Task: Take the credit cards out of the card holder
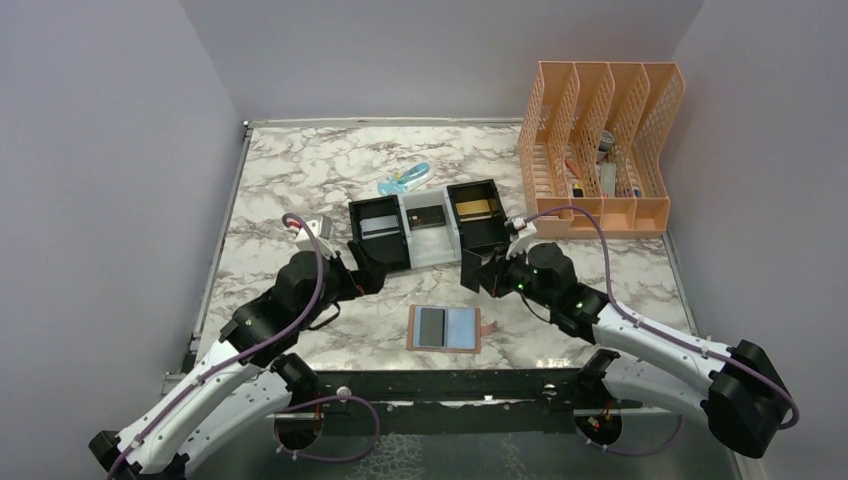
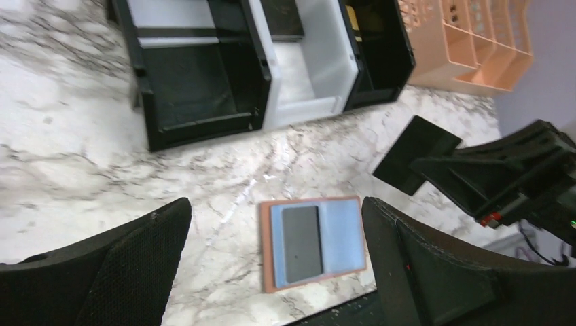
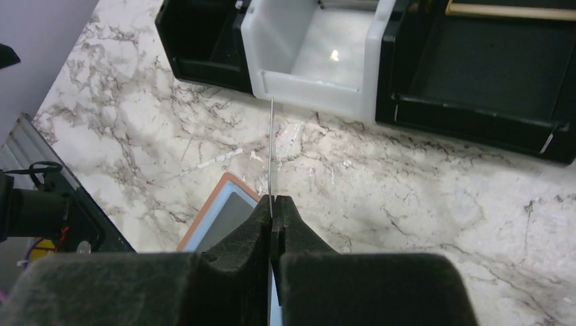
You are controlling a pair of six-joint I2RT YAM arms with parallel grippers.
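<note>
My right pincer (image 3: 272,204) is pinched tight on a dark credit card (image 3: 272,146). The left pincer (image 2: 275,207) gapes empty, farther from the open card holder (image 1: 447,328) on the tabletop (image 1: 300,180). Its pocketed card (image 1: 432,327) runs front-to-back.

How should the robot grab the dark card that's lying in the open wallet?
Probably by its two faces, at one raised edge. The dark card lies flat in one half of the open card holder, so nothing fits underneath; tip up an edge first, then pinch its two faces. The left gripper is open and free.
</note>
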